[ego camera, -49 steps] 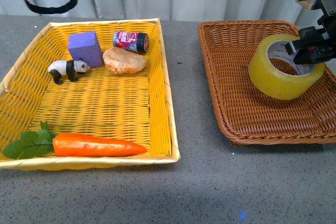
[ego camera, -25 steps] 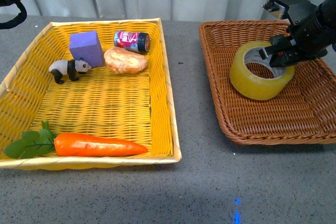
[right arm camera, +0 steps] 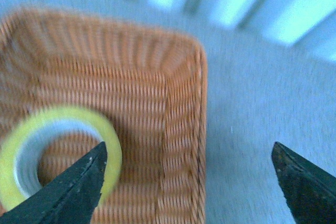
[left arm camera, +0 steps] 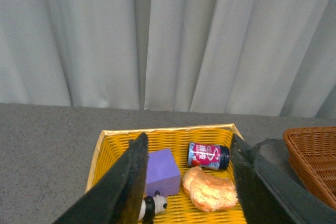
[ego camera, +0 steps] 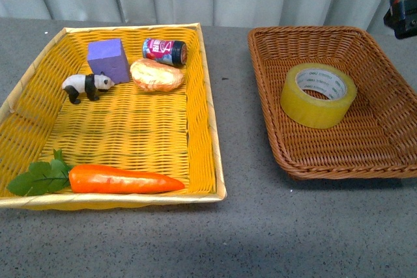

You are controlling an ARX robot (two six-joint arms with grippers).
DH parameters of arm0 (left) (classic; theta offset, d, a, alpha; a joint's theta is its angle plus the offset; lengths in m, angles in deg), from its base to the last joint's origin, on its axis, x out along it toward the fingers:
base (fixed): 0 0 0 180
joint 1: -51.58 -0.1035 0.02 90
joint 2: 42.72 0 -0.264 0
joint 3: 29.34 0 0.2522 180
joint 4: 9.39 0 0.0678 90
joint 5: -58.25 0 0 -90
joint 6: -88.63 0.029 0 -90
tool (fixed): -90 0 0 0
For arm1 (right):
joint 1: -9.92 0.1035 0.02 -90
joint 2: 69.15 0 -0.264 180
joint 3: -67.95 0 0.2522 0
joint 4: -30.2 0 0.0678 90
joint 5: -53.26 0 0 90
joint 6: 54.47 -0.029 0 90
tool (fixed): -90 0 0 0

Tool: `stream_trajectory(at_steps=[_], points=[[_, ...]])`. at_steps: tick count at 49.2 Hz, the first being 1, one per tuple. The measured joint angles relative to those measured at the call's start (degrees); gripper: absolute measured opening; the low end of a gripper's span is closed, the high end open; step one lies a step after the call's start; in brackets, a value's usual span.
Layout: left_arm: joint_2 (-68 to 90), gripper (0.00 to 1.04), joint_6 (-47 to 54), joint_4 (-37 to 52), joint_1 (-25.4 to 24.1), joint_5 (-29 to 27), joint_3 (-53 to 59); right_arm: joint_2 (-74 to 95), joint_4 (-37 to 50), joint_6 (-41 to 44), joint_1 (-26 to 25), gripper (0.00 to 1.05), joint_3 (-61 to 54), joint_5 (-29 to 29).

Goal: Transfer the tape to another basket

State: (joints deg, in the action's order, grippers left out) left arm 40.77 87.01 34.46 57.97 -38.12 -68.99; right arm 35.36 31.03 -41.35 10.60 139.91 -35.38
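The tape (ego camera: 318,94), a wide yellow roll with a white printed core, lies flat in the dark brown wicker basket (ego camera: 381,131), left of its middle. Nothing touches it. In the right wrist view, blurred, my right gripper (right arm camera: 189,148) is open and empty above the basket (right arm camera: 131,66), with the tape (right arm camera: 58,116) beside one fingertip. Only a dark part of the right arm (ego camera: 402,11) shows at the front view's top right edge. My left gripper (left arm camera: 189,140) is open and empty, raised out of the front view, pointing nearly level toward the curtain.
The yellow woven basket (ego camera: 117,135) at the left holds a purple block (ego camera: 107,60), a toy panda (ego camera: 85,86), a bread roll (ego camera: 156,75), a small can (ego camera: 165,51) and a carrot (ego camera: 124,179). Grey tabletop lies between the baskets. A curtain hangs behind.
My right gripper let go of the tape, which now lies flat in the brown basket, and the arm drew back up and to the right. The left arm left the front view.
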Motion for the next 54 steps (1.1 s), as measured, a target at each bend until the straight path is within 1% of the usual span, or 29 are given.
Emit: stream_trajectory(at_steps=[1,4,6,7,9,11,12,13,16,17,19,21,23,26,30,37,43,50,54], points=[[-1.84,0.45,0.2,0.22,-0.13,0.33,1.66,-0.7,9.88,-2.29,-0.22,0.84,-4.07,-0.81],[-4.68,0.34,0.55,0.42,-0.57,0.83,4.63,-2.25,26.71,-6.75,-0.39,0.74,-11.85,-0.98],[-5.88,0.27,0.7,0.42,-0.94,1.11,6.27,-3.52,35.15,-8.81,-0.42,0.67,-16.35,-1.07],[-6.19,0.25,0.72,0.42,-1.05,1.22,6.71,-3.87,36.92,-9.14,-0.42,0.65,-17.35,-1.07],[-7.34,0.18,0.79,0.39,-1.4,1.53,8.35,-5.57,42.56,-10.19,-0.44,0.58,-20.92,-1.05],[-8.7,0.11,0.92,0.17,-1.73,1.79,9.77,-7.63,46.07,-10.82,-0.5,0.5,-23.76,-1.05],[-9.92,0.05,1.01,0.02,-1.92,2.03,10.8,-9.31,47.43,-11.3,-0.55,0.45,-25.57,-1.05],[-10.8,0.04,0.94,-0.11,-2.05,2.14,11.43,-10.43,47.93,-11.52,-0.59,0.42,-26.73,-1.03],[-13.86,0.04,1.18,-0.79,-2.47,2.64,13.42,-13.94,48.83,-11.98,-0.68,0.29,-30.67,-1.03],[-15.12,0.04,1.18,-1.18,-3.26,3.93,14.21,-15.21,48.92,-12.07,-0.68,0.24,-32.26,-1.03],[-16.72,0.04,1.22,-1.81,-4.68,5.84,15.26,-15.96,50.16,-12.13,-0.66,0.17,-34.45,-1.07],[-17.75,0.04,1.22,-2.34,-5.33,6.08,15.96,-16.31,51.84,-12.13,-0.63,0.11,-36.06,-1.11],[-19.61,0.04,1.22,-3.19,-6.05,5.99,17.16,-17.27,52.37,-12.17,-0.66,0.02,-38.58,-1.2],[-19.85,0.04,1.22,-0.46,-6.27,6.05,19.34,-19.45,52.24,-12.26,-0.66,0.01,-41.51,-1.2],[-21.4,0.04,1.22,-1.38,-6.27,6.23,21.09,-22.75,51.69,-12.35,-0.66,0.01,-43.69,-1.2],[-30.05,0.04,1.22,-7.5,-6.27,6.36,23.21,-30.95,48.52,-12.37,-0.66,0.01,-48.78,-1.2],[-34.58,0.04,1.22,-11.17,-6.27,6.36,24.06,-35.47,46.21,-12.39,-0.66,0.01,-50.84,-1.25],[-42.66,0.04,1.22,-18.1,-6.27,6.36,24.63,-43.82,40.74,-12.41,-0.66,0.01,-53.9,-1.22],[-45.59,0.04,1.22,-20.52,-6.27,6.36,24.65,-47.06,38.42,-12.44,-0.66,0.01,-54.71,-1.25]])
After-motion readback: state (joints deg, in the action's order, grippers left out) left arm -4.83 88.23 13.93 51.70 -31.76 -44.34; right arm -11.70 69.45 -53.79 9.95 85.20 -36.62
